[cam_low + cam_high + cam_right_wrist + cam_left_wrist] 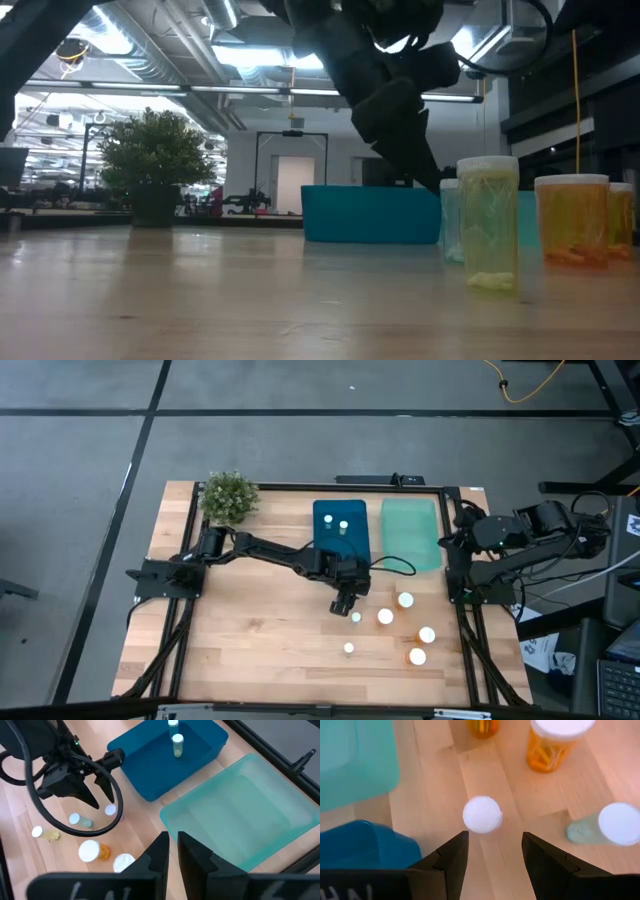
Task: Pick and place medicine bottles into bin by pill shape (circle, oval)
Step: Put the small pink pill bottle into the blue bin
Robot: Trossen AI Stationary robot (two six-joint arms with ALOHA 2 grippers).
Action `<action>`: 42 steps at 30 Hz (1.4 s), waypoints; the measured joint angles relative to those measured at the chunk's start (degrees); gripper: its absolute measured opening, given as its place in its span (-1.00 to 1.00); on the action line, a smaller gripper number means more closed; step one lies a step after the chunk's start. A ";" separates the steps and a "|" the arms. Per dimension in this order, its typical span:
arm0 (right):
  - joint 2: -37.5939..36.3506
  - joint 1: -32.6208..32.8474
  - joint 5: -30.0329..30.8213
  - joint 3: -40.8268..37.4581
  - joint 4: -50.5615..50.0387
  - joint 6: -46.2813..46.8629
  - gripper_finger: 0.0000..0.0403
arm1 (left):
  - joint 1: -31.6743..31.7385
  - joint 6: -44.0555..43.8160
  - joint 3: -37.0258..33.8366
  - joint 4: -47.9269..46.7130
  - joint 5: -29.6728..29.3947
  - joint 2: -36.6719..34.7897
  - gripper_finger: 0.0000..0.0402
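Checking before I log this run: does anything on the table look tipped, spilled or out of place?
Nothing stands out. The loose medicine bottles stand upright with caps on, two more stand upright in the dark blue bin, and the light green bin lies flat beside it. The left gripper hangs open over a small bottle; the right gripper waits near the bins.

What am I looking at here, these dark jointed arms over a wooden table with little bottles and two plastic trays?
It's a two-armed robot at a wooden table, filmed from overhead, from table level, and from a camera on each wrist. The left gripper, fingers open and empty, hovers over a small white-capped bottle. The right gripper waits by the table's edge, holding nothing. Six more bottles stand loose nearby, some amber-bodied. The dark blue tray holds two small bottles; the pale green tray is empty. A potted plant sits in one corner.
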 joint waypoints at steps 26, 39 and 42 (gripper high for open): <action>0.65 0.02 0.04 0.00 -0.09 -0.33 -0.79 | 0.37 0.07 0.06 7.05 1.38 3.15 -0.13; 0.65 0.02 0.07 0.00 -0.13 -0.29 -0.79 | 0.39 0.16 3.18 3.62 1.33 1.77 -0.59; 0.65 0.01 0.07 0.00 -0.13 -0.24 -0.79 | 0.39 0.47 6.23 1.16 1.24 -1.62 -0.59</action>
